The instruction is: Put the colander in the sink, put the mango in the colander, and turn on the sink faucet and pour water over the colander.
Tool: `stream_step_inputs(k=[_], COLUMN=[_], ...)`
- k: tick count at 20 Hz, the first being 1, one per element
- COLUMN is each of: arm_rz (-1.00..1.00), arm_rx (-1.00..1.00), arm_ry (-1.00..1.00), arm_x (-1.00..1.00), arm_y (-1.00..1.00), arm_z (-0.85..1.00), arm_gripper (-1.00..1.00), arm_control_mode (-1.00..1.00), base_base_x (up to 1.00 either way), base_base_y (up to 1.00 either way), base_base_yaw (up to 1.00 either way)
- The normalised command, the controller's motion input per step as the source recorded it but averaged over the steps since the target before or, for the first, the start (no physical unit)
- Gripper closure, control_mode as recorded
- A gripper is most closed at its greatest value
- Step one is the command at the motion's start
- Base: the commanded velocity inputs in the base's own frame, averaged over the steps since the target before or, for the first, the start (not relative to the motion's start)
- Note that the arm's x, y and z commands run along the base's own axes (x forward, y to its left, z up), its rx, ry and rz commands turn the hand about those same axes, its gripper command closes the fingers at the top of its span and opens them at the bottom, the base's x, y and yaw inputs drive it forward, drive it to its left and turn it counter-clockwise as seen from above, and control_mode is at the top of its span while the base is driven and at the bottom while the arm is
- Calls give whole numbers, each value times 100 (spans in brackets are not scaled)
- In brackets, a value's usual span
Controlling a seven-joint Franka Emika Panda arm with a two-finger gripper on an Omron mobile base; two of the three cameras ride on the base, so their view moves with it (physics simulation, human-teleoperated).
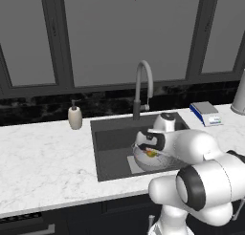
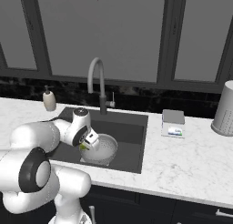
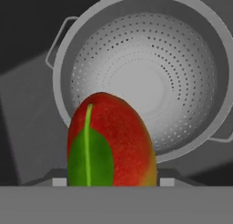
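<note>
- While the mango (image 3: 111,143) sits clamped between the jaws, the hand hangs over the colander (image 3: 145,73), which already rests in the sink (image 1: 112,143) toward the basin's 4 o'clock corner as the left base view has it.
- Jaws: closed on the mango, one finger tip either side of it at the bottom of the hand view; fruit stands on end, green patch toward 7 o'clock, red flank toward 3 o'clock.
- Position: in the hand view the mango overlaps the colander's rim at about 7 o'clock, not its centre. Height above the bowl cannot be told.
- Judgement, step in hand: placing the mango. To do it well, shift the hand toward the bowl's centre (toward 1 o'clock in the hand view) before releasing, lower until the fruit is well inside the rim, then part the jaws.
- Risk, as I judge it: released here, the egg-shaped fruit may strike the rim and roll into the basin.
- Sink faucet (image 1: 142,88) stands behind the basin at 12 o'clock; no stream seen, so that step is not yet done.
- Writing: none legible. The soap bottle (image 1: 74,117) and the small blue-edged device (image 1: 206,113) on the surface (image 1: 43,157) show no readable marks.
</note>
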Motion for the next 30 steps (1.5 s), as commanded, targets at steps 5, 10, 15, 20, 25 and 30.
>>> stream_step_inputs(k=[5, 10, 15, 20, 25, 30], arm_rz=[0, 0, 0, 0, 0, 0], arm_rx=[0, 0, -1, -1, 0, 0], arm_ry=[0, 0, 0, 0, -1, 0], arm_x=[0, 2, 9, 11, 26, 7], arm_y=[-27, 0, 0, 0, 0, 0], arm_z=[-31, -34, -45, -31, 0, 0], arm_gripper=[100, 100, 100, 100, -100, -100], arm_control_mode=[-100, -100, -100, -100, -100, -100], base_base_x=[0, 0, 0, 0, 0, 0], base_base_y=[0, 0, 0, 0, 0, 0], base_base_yaw=[0, 0, 0, 0, 0, 0])
